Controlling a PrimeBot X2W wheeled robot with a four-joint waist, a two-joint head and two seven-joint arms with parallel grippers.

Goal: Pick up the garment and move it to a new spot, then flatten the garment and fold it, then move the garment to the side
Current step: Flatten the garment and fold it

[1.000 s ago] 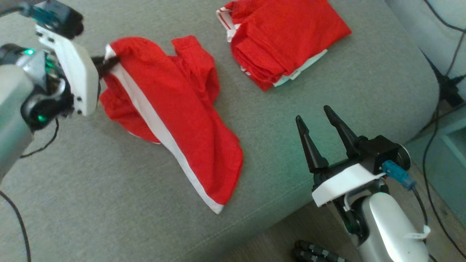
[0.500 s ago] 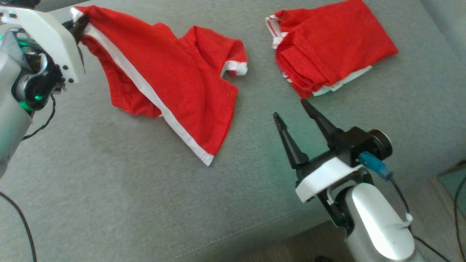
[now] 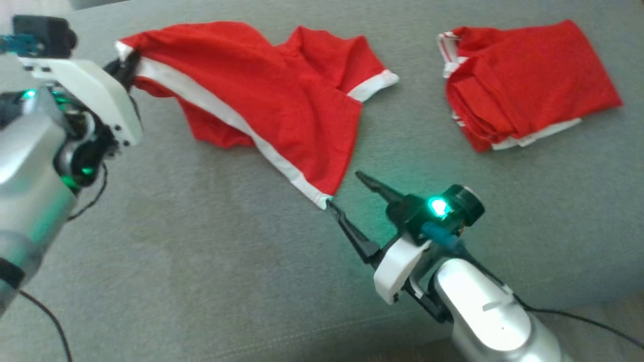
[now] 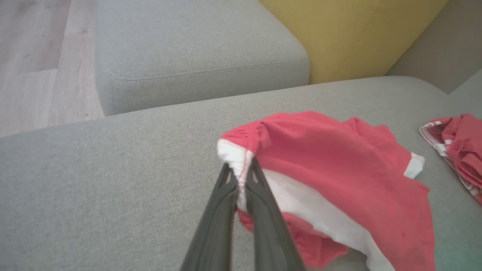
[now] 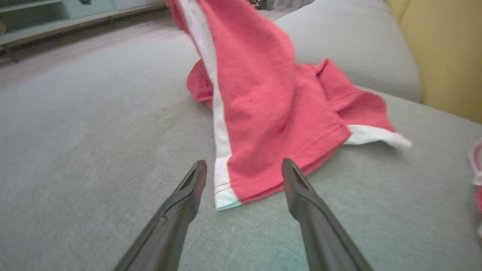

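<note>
Left claw [image 3: 125, 70] is pinched shut on the white-trimmed corner of the red garment [image 3: 282, 100], up around 10 o'clock on the sofa [image 3: 201, 261]. Right claw [image 3: 344, 189] is wide open, holding nothing, tips right by the garment's 6 o'clock hem corner.

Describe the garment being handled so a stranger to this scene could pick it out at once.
On the grey sofa seat lie two red garments with white trim. The loose garment sprawls on the robot's left, one corner pinched in the left gripper; the folded garment beside it is a compact stack.
</note>
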